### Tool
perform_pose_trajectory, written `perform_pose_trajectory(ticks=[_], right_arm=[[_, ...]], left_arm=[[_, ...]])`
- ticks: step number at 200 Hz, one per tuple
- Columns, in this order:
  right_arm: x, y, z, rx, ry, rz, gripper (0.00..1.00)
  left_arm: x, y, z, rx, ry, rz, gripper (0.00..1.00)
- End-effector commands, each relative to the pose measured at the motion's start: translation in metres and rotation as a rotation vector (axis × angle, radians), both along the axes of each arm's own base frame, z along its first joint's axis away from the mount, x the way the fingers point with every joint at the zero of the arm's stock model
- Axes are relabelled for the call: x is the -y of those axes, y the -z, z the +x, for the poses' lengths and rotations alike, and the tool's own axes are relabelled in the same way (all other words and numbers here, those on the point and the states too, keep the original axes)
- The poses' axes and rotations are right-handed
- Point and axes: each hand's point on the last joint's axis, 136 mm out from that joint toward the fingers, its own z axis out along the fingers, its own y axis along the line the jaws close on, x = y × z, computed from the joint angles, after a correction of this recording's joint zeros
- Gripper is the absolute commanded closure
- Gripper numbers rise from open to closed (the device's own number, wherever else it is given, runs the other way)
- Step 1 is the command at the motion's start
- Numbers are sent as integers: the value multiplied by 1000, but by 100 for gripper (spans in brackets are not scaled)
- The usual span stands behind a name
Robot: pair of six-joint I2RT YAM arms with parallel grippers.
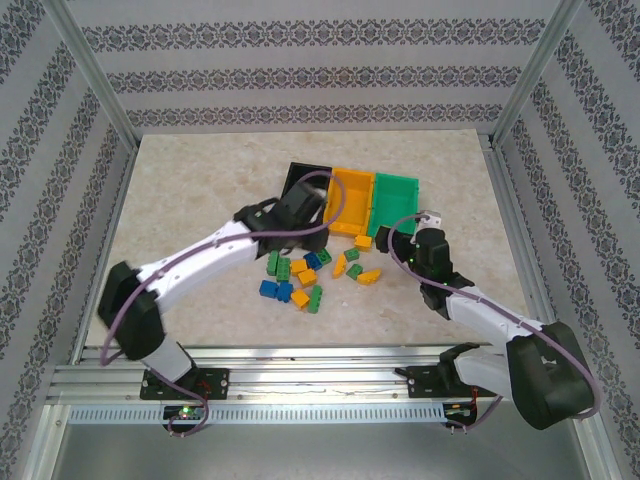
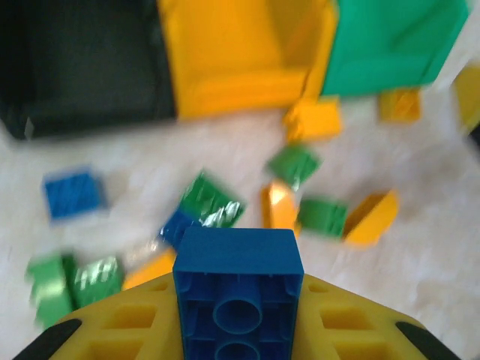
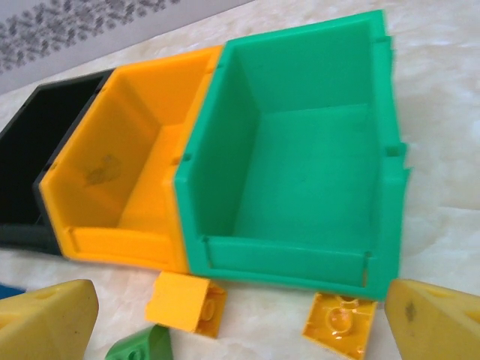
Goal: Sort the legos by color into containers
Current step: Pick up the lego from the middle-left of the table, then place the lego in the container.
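Observation:
My left gripper (image 1: 300, 205) hangs over the front of the black bin (image 1: 297, 172), shut on a blue lego (image 2: 238, 292) held between its yellow fingers (image 2: 112, 330). Below it, blurred loose legos (image 2: 291, 163) in blue, green and orange lie scattered. The three containers stand in a row: black (image 2: 82, 67), orange (image 2: 232, 52) and green (image 2: 390, 45). My right gripper (image 1: 425, 235) is open in front of the green bin (image 3: 300, 165), with two orange legos (image 3: 186, 301) (image 3: 339, 324) and a green one (image 3: 142, 346) on the table between its fingers (image 3: 45, 322).
Several loose legos (image 1: 310, 275) lie in a cluster on the marble table (image 1: 200, 180) between the two arms, just in front of the bins. The green and orange bins (image 3: 127, 172) look bare inside. Metal frame posts (image 1: 100, 70) and patterned walls surround the table.

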Motion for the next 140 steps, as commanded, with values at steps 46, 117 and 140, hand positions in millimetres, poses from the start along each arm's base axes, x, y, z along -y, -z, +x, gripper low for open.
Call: perform_pose_trajectory(ticks=[46, 117, 140], right_arm=[[27, 7, -7, -14, 83, 102, 2], [24, 7, -9, -14, 71, 95, 2], [19, 7, -8, -20, 57, 103, 2]], left_arm=[[62, 20, 110, 82, 133, 167, 72], [70, 29, 143, 3, 94, 120, 33], [66, 19, 122, 1, 101, 111, 30]])
